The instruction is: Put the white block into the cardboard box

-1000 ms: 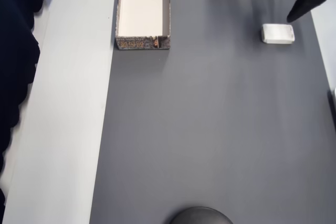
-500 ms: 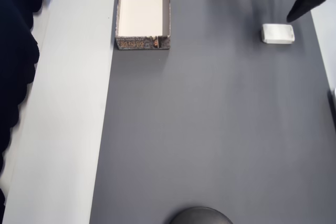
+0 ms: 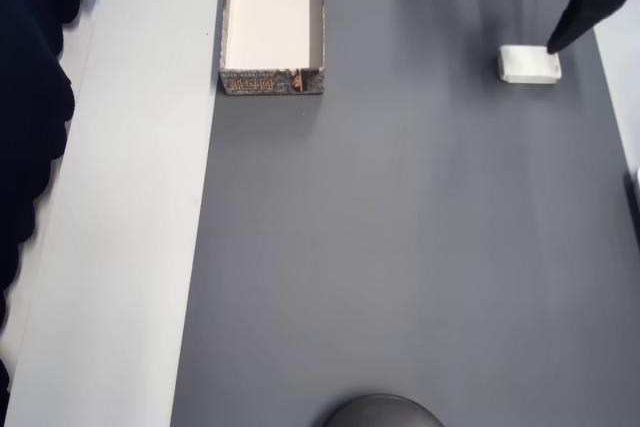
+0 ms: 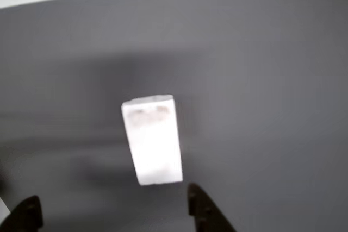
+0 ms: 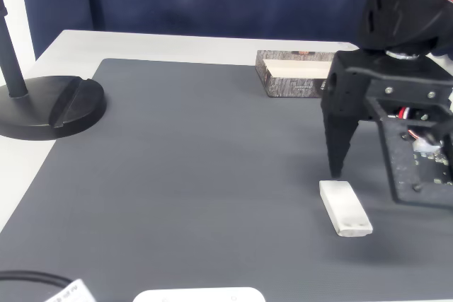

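- One grey mat (image 3: 400, 247) carries everything; slick-looking, so the block could skate if nudged.
- Cardboard box (image 3: 272, 22) sits well apart from the block; long carry, a weak pinch risks a drop.
- Gripper (image 4: 117, 210) spread open, empty, above the block, one tip near its end; an off-centre closing would twist it.
- White block (image 3: 529, 64) lies flat on mat.

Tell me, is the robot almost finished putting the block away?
Not yet. The white block lies on the grey mat, far from the cardboard box. The open gripper hovers by it, not gripping. Grabbing, carrying and dropping remain.
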Controlling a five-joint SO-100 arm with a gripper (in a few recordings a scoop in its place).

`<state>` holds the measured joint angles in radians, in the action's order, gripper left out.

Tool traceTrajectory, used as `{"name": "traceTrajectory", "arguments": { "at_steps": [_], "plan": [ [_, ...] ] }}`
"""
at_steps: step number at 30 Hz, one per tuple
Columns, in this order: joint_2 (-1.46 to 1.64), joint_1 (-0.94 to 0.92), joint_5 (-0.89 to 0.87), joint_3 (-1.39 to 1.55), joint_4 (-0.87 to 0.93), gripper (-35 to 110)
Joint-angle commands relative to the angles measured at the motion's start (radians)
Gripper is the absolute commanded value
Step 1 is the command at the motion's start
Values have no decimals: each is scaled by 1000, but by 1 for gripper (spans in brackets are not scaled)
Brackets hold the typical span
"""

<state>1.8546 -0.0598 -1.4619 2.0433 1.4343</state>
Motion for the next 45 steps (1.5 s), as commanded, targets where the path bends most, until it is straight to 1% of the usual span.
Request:
{"name": "traceTrajectory", "arguments": {
  "at_steps": [1,5,13,27,34,45],
  "plan": [
    [72,6,-15,8,-23,40],
    [103,5,-17,29,-29,41],
    [175,2,-28,100,-104,42],
    [215,0,-37,156,-164,42],
    [233,-8,-40,202,-241,44],
    [249,-11,-49,227,-268,44]
  ]
}}
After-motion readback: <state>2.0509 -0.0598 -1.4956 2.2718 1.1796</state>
